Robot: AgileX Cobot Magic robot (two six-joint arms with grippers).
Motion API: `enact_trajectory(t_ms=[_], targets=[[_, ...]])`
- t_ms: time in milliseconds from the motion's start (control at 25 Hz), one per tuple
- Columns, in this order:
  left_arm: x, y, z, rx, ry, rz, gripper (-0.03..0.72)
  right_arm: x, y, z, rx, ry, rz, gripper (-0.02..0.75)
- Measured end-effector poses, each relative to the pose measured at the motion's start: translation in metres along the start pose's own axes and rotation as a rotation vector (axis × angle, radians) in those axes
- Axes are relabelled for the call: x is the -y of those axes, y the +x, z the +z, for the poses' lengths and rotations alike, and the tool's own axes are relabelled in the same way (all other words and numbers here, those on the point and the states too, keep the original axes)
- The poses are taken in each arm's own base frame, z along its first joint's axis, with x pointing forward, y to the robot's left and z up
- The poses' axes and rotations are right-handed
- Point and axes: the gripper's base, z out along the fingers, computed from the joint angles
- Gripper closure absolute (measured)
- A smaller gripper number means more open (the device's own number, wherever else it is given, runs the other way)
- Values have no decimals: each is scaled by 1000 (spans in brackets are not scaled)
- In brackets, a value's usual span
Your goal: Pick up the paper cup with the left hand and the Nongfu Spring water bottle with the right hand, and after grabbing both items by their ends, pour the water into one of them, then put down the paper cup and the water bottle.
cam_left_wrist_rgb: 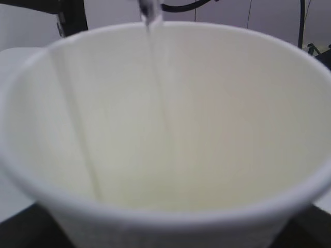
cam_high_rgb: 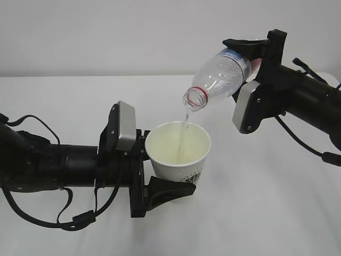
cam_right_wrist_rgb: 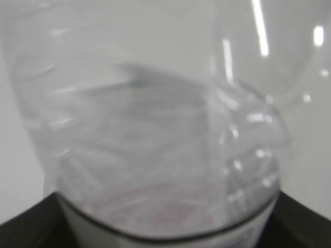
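At the lower centre of the exterior view, the paper cup [cam_high_rgb: 178,152] is clamped at its lower part by the left hand [cam_high_rgb: 154,184] and held above the white table [cam_high_rgb: 266,213]. At the upper right, the Nongfu Spring water bottle [cam_high_rgb: 221,77] is gripped by the right hand [cam_high_rgb: 256,56] and tilted neck-down. A thin stream of the water [cam_high_rgb: 185,128] is seen falling into the cup.

The cup [cam_high_rgb: 178,151] is white outside with grey-green print low on its side and a cream interior. The bottle [cam_high_rgb: 221,77] is clear plastic with a red neck ring. The counter [cam_high_rgb: 256,202] is white; both arms are black with grey modules.
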Motion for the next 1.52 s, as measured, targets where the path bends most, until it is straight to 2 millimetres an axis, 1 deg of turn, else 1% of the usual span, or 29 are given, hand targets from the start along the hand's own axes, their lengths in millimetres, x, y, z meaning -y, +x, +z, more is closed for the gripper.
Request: enact_trajectory(t_ms=[1520], targets=[[0,0,0,2,-5,0,88,0,0,0,-1,2,-14,196]])
